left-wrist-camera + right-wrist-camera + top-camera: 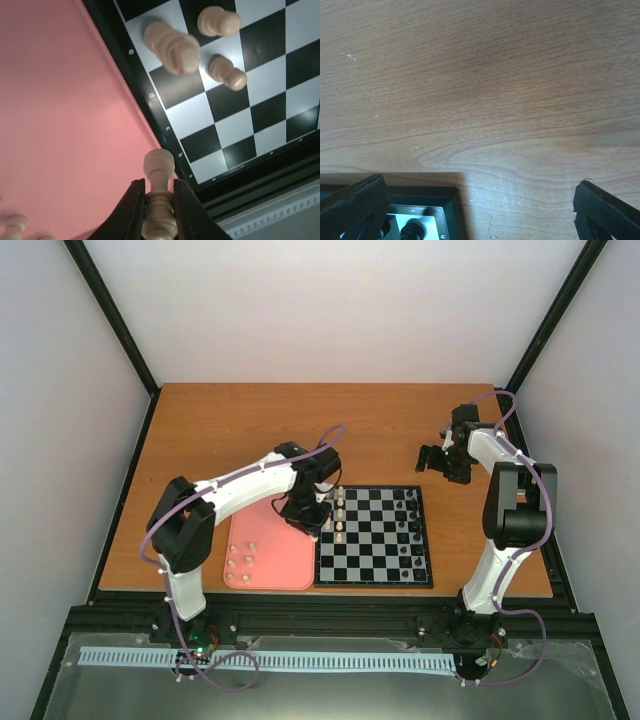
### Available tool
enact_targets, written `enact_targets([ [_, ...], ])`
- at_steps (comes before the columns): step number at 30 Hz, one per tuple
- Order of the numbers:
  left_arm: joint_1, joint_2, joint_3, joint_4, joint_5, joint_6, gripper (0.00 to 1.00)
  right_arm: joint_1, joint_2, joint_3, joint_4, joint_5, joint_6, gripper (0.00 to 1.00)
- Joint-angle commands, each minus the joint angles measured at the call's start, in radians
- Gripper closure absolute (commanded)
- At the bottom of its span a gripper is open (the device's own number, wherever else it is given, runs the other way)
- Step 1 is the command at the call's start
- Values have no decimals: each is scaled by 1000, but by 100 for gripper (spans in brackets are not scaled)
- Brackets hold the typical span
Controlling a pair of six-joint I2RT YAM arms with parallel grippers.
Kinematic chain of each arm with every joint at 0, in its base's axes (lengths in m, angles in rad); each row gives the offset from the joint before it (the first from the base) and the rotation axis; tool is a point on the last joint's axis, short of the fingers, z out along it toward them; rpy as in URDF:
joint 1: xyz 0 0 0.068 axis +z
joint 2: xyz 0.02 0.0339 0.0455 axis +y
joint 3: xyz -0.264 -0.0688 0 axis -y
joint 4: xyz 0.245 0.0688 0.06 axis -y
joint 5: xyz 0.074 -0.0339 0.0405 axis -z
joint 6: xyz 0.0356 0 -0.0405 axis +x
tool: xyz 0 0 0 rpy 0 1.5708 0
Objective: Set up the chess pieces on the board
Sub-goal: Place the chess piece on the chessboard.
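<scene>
**Top view:** The left gripper [305, 520] hangs low at the left edge of the chessboard [372, 545], just beside the pink tray [275, 550]. Loose cream pieces [240, 562] lie on the tray's near-left part. A row of cream pieces [340, 512] stands along the board's left side, and black pieces [408, 530] line its right. The right gripper [440, 462] hovers over the wooden table [240, 430], beyond the board's far-right corner.

**Left wrist:** The left gripper [159, 186] is clenched on a round-headed cream piece [159, 167] — its base pokes past the fingertips, seen against the seam where the tray [65, 125] meets the board's black border. Three cream pieces [172, 47] stand on the squares [235, 125] beyond.

**Right wrist:** The right gripper [480, 205] is released, jaws spread wide over wood grain [480, 90] and grasping nothing — a corner of the board [451, 200] and one black piece [412, 231] show near one finger.
</scene>
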Motion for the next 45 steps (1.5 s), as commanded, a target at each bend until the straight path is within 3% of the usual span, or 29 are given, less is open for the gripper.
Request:
enact_targets([
  [1,-14,47,62,23,0,31,94,7,-20,0,-1,20,-11,0],
  [45,-50,164,105,117,-36,4,91,7,-48,-21,4,27,-11,0],
])
